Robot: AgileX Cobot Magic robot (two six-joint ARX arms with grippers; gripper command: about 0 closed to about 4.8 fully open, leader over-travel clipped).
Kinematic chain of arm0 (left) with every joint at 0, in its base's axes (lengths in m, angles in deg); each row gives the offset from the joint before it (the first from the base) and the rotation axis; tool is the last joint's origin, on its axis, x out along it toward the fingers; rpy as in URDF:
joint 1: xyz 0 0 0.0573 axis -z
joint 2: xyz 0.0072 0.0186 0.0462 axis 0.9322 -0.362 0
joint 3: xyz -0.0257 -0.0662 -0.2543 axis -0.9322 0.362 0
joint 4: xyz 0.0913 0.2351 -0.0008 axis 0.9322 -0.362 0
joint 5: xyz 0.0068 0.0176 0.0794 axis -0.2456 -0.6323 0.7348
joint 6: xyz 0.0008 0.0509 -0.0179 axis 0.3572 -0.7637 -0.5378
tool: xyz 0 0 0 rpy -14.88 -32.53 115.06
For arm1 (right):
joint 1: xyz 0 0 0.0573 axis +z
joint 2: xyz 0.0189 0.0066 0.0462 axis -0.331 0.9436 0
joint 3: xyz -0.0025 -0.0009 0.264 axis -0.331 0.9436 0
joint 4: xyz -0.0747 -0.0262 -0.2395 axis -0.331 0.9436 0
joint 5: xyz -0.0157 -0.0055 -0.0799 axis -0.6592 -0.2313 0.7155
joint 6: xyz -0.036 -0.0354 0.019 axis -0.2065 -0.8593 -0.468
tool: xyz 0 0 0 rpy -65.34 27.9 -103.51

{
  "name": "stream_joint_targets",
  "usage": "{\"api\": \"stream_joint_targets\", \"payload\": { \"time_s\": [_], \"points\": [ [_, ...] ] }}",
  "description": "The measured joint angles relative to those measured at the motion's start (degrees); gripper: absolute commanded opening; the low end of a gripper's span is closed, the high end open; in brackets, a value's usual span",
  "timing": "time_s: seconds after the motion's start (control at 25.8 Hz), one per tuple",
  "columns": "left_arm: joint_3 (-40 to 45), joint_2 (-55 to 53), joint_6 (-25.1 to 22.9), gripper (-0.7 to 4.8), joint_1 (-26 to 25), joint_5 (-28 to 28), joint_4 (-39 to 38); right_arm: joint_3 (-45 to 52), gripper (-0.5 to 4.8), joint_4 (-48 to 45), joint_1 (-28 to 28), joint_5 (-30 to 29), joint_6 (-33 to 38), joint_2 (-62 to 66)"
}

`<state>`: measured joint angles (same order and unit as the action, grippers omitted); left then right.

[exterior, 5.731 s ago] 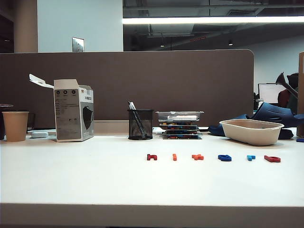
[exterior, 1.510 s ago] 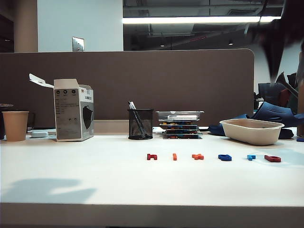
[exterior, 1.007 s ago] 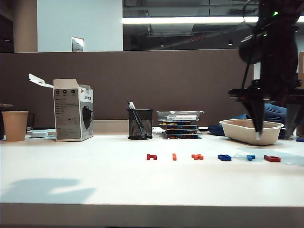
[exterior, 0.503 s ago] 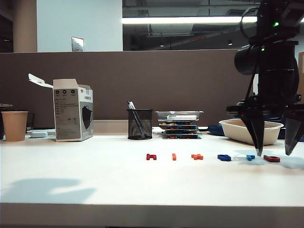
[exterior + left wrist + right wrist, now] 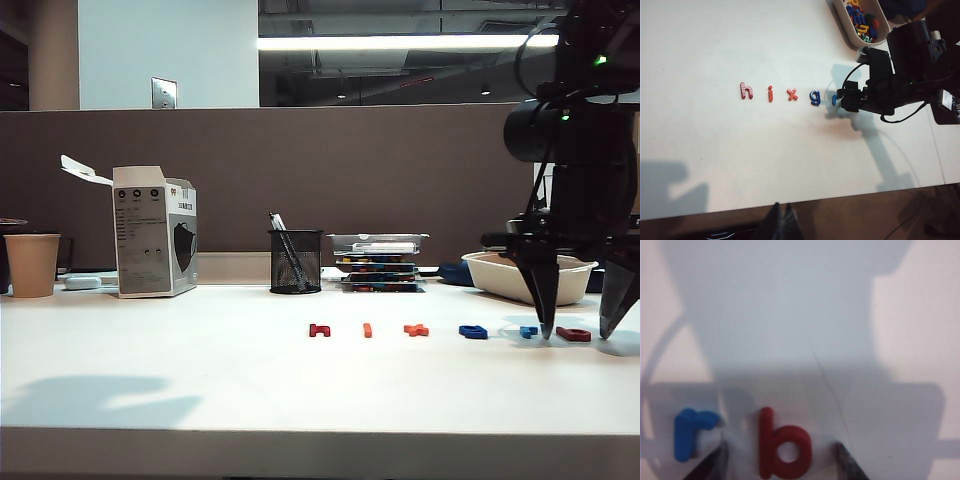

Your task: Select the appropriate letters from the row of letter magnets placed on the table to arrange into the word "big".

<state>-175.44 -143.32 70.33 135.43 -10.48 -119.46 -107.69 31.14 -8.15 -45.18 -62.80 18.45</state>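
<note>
Letter magnets, six tiny flat plastic pieces, lie in a row on the plain white smooth-topped table (image 5: 200,380): we read a dark red blocky "h" (image 5: 745,90), a thin orange bar "i" (image 5: 770,93), an orange-red "x" (image 5: 792,94), a dark blue looped "g" (image 5: 815,97), a small light blue "r" (image 5: 689,433) and a red rounded "b" (image 5: 781,445). The "b" lies flat at the right end of the row in the exterior view, just beside the "r".

We see the right gripper (image 5: 582,327) pointing straight down over that end, its two dark fingers spread wide with tips at the tabletop, one on each side of the "b" (not yet pinching it, as the right wrist view shows). Its black arm rises out of frame above a beige oval tray (image 5: 500,272).

We make out only a dark tip of the left gripper (image 5: 781,224), looking down on the table's near edge; it is shut.
</note>
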Motion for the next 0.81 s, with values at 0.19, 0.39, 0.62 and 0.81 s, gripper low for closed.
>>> {"api": "stream_joint_targets", "payload": {
  "time_s": [0.19,0.39,0.62,0.81],
  "points": [
    [0.00,0.00,0.00,-0.05,0.00,0.00,0.00,1.27,2.67,-1.66,-0.42,0.00,0.13,-0.52],
    [0.00,0.00,0.00,-0.05,0.00,0.00,0.00,1.27,2.30,-1.75,-0.44,0.02,0.33,-0.52],
    [0.00,0.00,0.00,-0.05,0.00,0.00,-0.02,1.29,1.98,-1.97,-0.44,0.02,0.77,-0.52],
    [0.00,0.00,0.00,-0.05,0.00,0.00,-0.02,1.29,1.97,-1.88,-0.44,0.07,1.53,-0.52]
  ]
}}
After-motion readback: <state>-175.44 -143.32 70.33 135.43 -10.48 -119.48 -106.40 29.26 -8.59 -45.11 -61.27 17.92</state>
